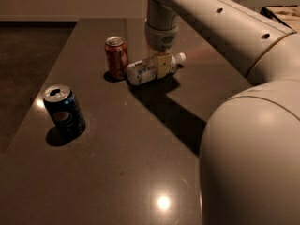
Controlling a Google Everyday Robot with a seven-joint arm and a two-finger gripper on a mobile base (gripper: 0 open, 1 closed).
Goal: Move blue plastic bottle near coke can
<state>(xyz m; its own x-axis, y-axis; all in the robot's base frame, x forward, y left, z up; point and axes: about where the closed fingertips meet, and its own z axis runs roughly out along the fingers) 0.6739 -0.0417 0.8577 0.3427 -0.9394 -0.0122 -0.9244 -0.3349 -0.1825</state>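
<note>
The blue plastic bottle point(146, 71) lies on its side on the dark table point(140, 163). Its white cap point(181, 57) points right and its base is close to the coke can point(116, 57). The coke can stands upright just left of the bottle. My gripper point(163, 64) comes down from above over the bottle's middle. Its yellowish fingers point(164, 63) are opening around the bottle.
A dark blue Pepsi can point(64, 111) stands upright at the left front of the table. The table's left edge point(42, 102) runs beside it, with dark floor beyond. My large pale arm point(253, 139) fills the right side of the view.
</note>
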